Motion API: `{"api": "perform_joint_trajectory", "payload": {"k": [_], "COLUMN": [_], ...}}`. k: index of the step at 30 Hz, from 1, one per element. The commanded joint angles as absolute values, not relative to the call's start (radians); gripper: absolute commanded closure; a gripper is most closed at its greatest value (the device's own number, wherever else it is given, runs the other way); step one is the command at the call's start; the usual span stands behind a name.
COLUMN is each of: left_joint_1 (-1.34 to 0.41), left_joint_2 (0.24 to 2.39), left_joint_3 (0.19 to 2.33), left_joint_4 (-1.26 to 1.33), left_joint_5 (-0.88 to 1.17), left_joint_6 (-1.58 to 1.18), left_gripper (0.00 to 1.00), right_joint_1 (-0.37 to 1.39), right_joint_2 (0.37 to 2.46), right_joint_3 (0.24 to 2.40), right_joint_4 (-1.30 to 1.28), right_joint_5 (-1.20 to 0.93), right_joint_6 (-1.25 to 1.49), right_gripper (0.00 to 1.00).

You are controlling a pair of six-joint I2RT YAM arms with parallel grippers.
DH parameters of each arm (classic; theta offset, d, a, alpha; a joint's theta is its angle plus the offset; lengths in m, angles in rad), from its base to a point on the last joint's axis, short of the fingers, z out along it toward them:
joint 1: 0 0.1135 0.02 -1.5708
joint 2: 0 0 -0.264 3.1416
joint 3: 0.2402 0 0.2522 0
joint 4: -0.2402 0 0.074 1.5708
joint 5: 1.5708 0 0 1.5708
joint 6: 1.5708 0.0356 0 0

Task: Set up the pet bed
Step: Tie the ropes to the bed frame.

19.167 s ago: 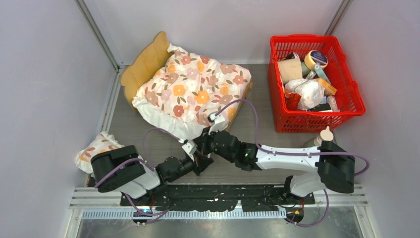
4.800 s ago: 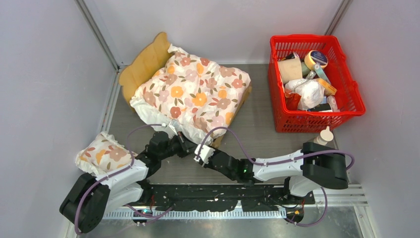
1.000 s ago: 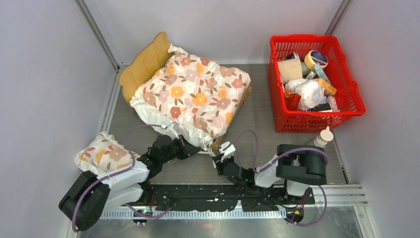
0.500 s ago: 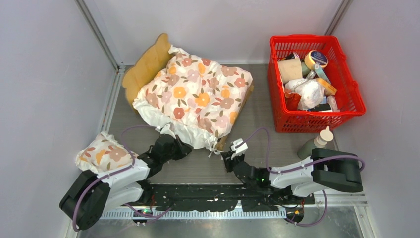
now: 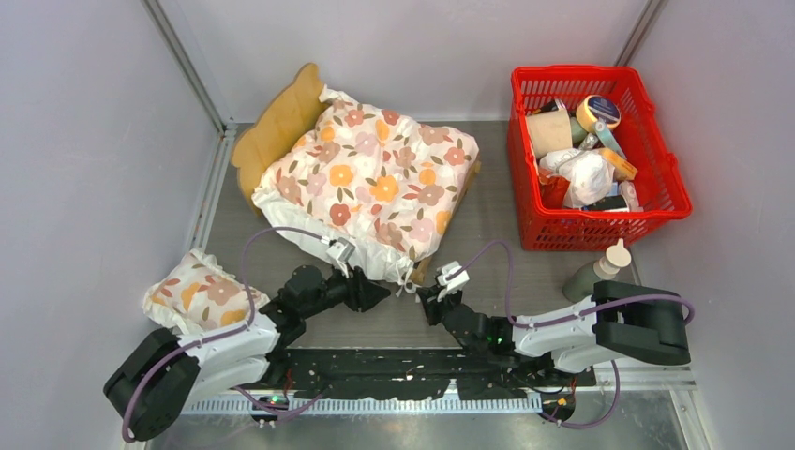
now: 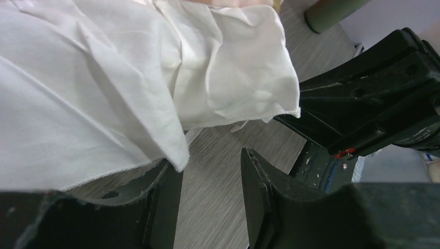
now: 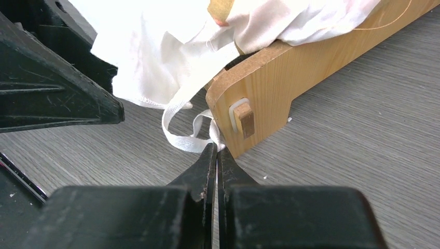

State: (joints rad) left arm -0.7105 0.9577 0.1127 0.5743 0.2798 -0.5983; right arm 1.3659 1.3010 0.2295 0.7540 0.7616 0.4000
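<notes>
Moments earlier the left gripper [image 5: 373, 294] had been closed at the hem of the floral cushion [image 5: 375, 183]. It had since let go and slid a little toward the middle of the table [image 5: 487, 225]. Its jaws stood spread, and nothing was clamped between them. In its wrist view the cushion's white underside hung down in folds, and a corner of the hem draped over one of the fingers [image 6: 165, 181]. Bare grey tabletop showed through the gap.

The right arm had shifted across and down. The right gripper [image 7: 215, 151] was pressed together, low over the table, with its tips right at the near foot corner of the pet bed [image 5: 277, 122]. A white ribbon tie [image 7: 181, 139] looped down from the cushion at that corner and reached the fingertips. I could not tell whether a strand was caught between them.

The bed sat at the back left of the table, set at an angle. Its scalloped headboard pointed toward the far-left corner and its foot toward the arms. The cushion lay over nearly all of it and spilled past the near rail, so only the headboard and a bit of the wooden foot showed.

A small floral pillow [image 5: 197, 291] lay on the table by the left arm's base. A red basket [image 5: 572, 71] full of odds and ends stood at the back right, well apart from the bed. An olive bottle [image 5: 592, 274] with a white cap stood just in front of the basket.
</notes>
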Motion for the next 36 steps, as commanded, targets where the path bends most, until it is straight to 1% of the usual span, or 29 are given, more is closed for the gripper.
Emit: {"api": "perform_joint_trajectory", "payload": {"k": [1,3,6,11,17,21,25,30,33,34,35,36], "left_joint_1": [-0.737,-0.776,-0.828,-0.839,-0.845,-0.845,-0.845,-0.845,-0.845,-0.845,-0.845,-0.845], "left_joint_2": [1.027,1.085,1.184,1.352,1.49,1.541,1.596,1.676,1.717,1.724,1.732,1.734], "left_joint_3": [0.088,0.064,0.08,0.093,0.15,0.175,0.201,0.221,0.223,0.224,0.224,0.221], "left_joint_4": [0.764,0.884,0.954,1.109,1.185,1.192,1.196,1.267,1.326,1.339,1.352,1.365], "left_joint_5": [0.32,0.297,0.261,0.197,0.159,0.149,0.144,0.148,0.147,0.146,0.143,0.14], "left_joint_6": [-0.514,-0.516,-0.499,-0.513,-0.505,-0.486,-0.471,-0.49,-0.5,-0.501,-0.501,-0.504], "left_gripper": [0.52,0.52,0.5,0.47,0.43,0.4,0.4,0.41,0.45,0.51,0.62,0.75], "right_joint_1": [1.368,1.368,1.368,1.367,1.367,1.367,1.367,1.367,1.368,1.367,1.367,1.367], "right_joint_2": [1.296,1.292,1.286,1.282,1.284,1.279,1.273,1.264,1.262,1.264,1.266,1.267], "right_joint_3": [0.233,0.238,0.235,0.22,0.201,0.182,0.175,0.175,0.179,0.182,0.181,0.181], "right_joint_4": [0.83,0.829,0.832,0.868,0.909,0.93,0.935,0.936,0.932,0.931,0.932,0.933], "right_joint_5": [0.773,0.773,0.77,0.764,0.74,0.733,0.726,0.719,0.717,0.716,0.716,0.72], "right_joint_6": [0.376,0.365,0.358,0.357,0.349,0.349,0.351,0.358,0.357,0.358,0.359,0.367], "right_gripper": [0.95,0.95,0.95,0.95,0.95,0.95,0.95,0.95,0.95,0.95,0.95,0.95]}}
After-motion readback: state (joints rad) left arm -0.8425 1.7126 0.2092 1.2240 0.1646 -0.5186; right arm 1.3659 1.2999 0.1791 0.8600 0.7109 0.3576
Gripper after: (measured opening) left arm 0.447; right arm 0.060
